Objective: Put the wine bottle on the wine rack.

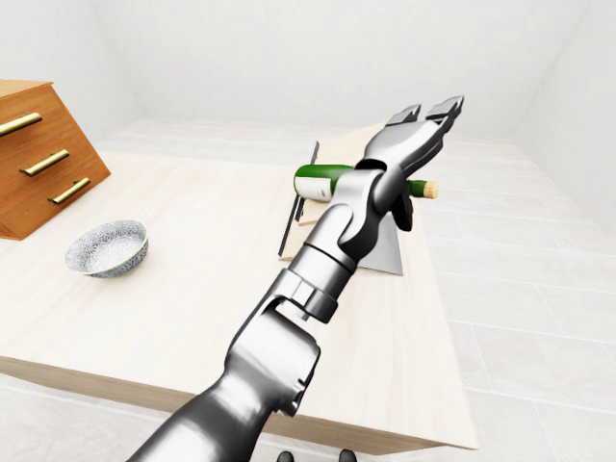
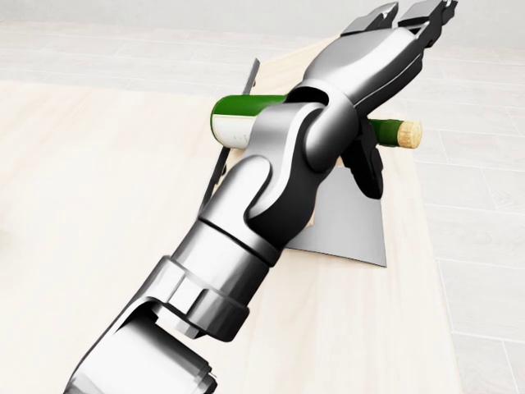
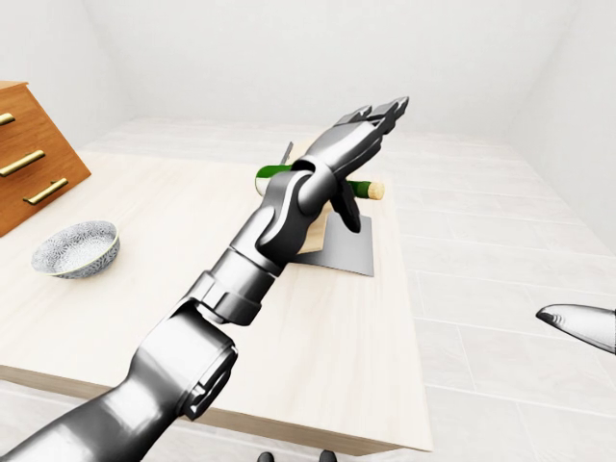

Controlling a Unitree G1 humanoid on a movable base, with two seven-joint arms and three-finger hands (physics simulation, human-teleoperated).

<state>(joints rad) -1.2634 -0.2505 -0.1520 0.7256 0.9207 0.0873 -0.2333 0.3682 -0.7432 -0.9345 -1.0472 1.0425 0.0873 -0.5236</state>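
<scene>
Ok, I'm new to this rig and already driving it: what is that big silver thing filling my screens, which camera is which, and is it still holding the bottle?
The silver shape is the robot's own left arm, ending in the left hand. All three pictures come from cameras on its head, looking out over the arms: one head view, aimed lower and closer, and a left-eye and right-eye pair showing nearly the same wider scene. On the pale wooden table stands the wine rack, with the green wine bottle lying on its side across it, cork to the right. A patterned bowl sits at the table's left, beside a wooden drawer chest. The left hand's fingers are spread, above the bottle, holding nothing. The right hand only peeks in at the right-eye view's edge.
</scene>
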